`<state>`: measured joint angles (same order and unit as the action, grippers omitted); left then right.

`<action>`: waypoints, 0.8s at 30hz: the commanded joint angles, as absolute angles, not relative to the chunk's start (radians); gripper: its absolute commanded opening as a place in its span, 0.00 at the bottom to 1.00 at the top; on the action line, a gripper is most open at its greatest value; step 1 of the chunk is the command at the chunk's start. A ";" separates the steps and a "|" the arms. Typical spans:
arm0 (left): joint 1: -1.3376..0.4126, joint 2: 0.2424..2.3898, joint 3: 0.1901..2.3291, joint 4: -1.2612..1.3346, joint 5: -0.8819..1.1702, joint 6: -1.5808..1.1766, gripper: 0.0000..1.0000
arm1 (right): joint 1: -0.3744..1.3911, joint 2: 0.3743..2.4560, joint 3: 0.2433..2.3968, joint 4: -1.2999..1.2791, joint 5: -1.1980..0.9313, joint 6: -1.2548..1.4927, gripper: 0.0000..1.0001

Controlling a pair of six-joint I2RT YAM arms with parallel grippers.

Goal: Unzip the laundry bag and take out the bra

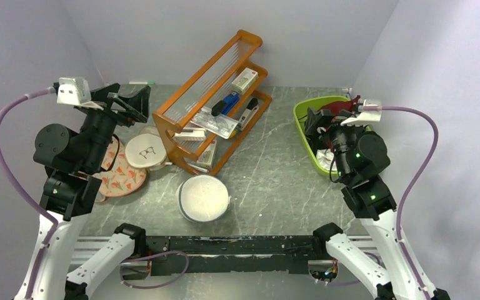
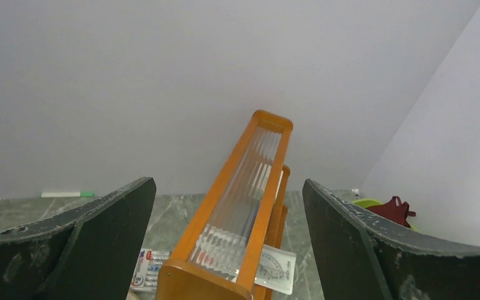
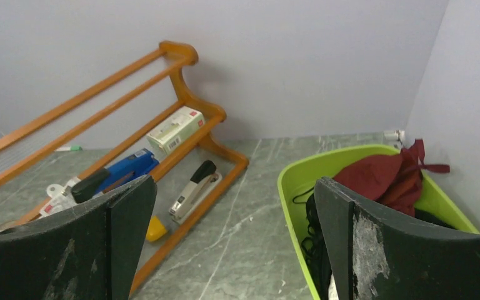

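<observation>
The laundry bag (image 1: 203, 197) is a round white domed pod with a dark rim, lying closed on the table near the front middle. It shows in neither wrist view. No bright red bra is in view. My left gripper (image 1: 132, 103) is open and empty, raised at the far left, well away from the bag; in the left wrist view (image 2: 228, 187) it faces the orange rack. My right gripper (image 1: 317, 120) is open and empty over the green bin's left side; in the right wrist view (image 3: 235, 187) its jaws stand wide apart.
An orange wooden rack (image 1: 215, 94) with a stapler (image 3: 194, 181) and boxes stands slantwise at the back middle. A green bin (image 1: 304, 132) at the right holds a dark maroon cloth (image 3: 381, 178) and black clothes. A flat white glasses case (image 1: 145, 152) and a floral pad (image 1: 124, 178) lie at the left.
</observation>
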<state>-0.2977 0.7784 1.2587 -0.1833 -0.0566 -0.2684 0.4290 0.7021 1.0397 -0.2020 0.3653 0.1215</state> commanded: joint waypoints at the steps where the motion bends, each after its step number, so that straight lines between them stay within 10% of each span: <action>1: -0.285 0.748 1.233 -0.239 -0.055 -0.299 1.00 | 0.365 0.691 0.972 -0.153 0.318 0.200 1.00; 24: -0.257 0.600 1.140 -0.602 -0.017 -0.398 1.00 | 0.184 0.755 0.686 -0.080 -0.223 0.441 1.00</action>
<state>-0.2745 0.6094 1.1496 -0.5079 -0.0540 -0.3794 0.1978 0.7136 0.7376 -0.1692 -0.0109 0.3946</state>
